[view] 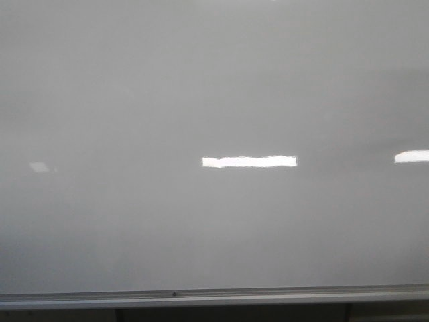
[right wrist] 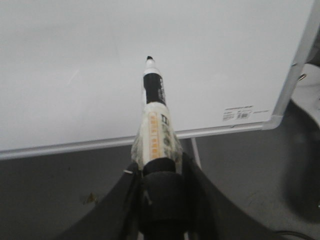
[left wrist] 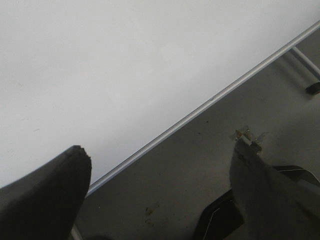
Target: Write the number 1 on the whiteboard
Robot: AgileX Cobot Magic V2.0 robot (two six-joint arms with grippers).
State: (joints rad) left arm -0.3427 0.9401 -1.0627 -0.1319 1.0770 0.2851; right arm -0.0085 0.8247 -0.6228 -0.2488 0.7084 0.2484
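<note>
Mostly glossy whiteboard (view: 214,87) (silver rail (view: 214,295) beneath).

We see what looks like an office, classroom or lab space, though we cannot tell which. A large glossy whiteboard (view: 214,100) fills nearly the whole front view, with bright strip-shaped light reflections (view: 249,161) at the centre and right edge, suggesting long ceiling lamps. A silver metal rail (view: 214,296) runs along the bottom of the frame, with dark stand legs (view: 118,314) below it. In the left wrist view, a plain grey hard floor (left wrist: 200,165), stained in spots, occupies the lower right. A small printed label (right wrist: 238,115) sits near the board's corner, at the right of the right wrist view.
</note>
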